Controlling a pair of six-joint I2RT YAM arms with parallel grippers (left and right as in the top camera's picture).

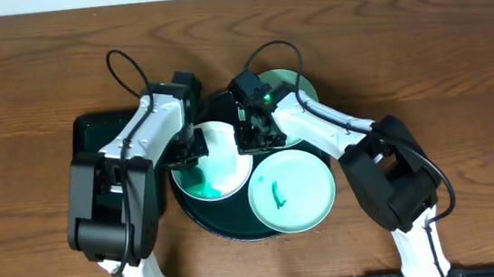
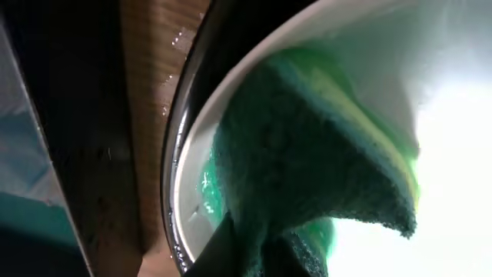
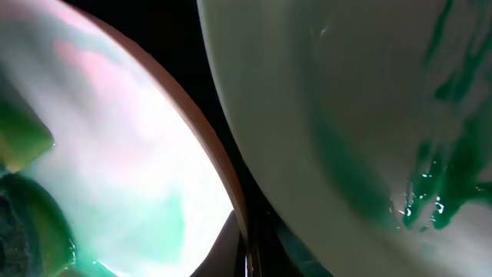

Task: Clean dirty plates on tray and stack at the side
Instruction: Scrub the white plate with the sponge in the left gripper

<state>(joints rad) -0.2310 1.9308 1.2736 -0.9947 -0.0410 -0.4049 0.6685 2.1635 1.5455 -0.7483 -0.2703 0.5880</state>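
From overhead, the round black tray [image 1: 204, 215] sits mid-counter [image 1: 22, 69], with a rectangular black tray [image 1: 92, 135] just beside it on the left. All three plates lie on the round tray. The white plate [image 1: 222, 164] is on its left side and is smeared green toward the near edge. The front turquoise plate [image 1: 293, 190] carries a short green mark near its centre. The rear turquoise plate [image 1: 296, 84] is partly hidden under the right arm. The left tool [image 1: 195, 150] is down on the white plate's left part, and the right tool [image 1: 256, 139] stands at that plate's right rim.

At the left wrist, a green sponge [image 2: 307, 154] with a yellow layer presses on the white plate [image 2: 361, 38]. It bunches toward the bottom edge, where the left tool is closed on it. Green liquid pools under it by the rim. Beyond the plate run the tray's dark rim [image 2: 231, 15] and a strip of wooden counter [image 2: 146, 92].

At the right wrist, the white plate [image 3: 131, 154] fills the left of the view, washed with green. A turquoise plate [image 3: 323, 92] with wet green streaks fills the right, though I cannot tell which of the two it is. Dark tray [image 3: 192, 46] shows between them. One dark finger [image 3: 223, 250] sits at the white plate's rim, but whether the closed right tool is gripping anything cannot be told.
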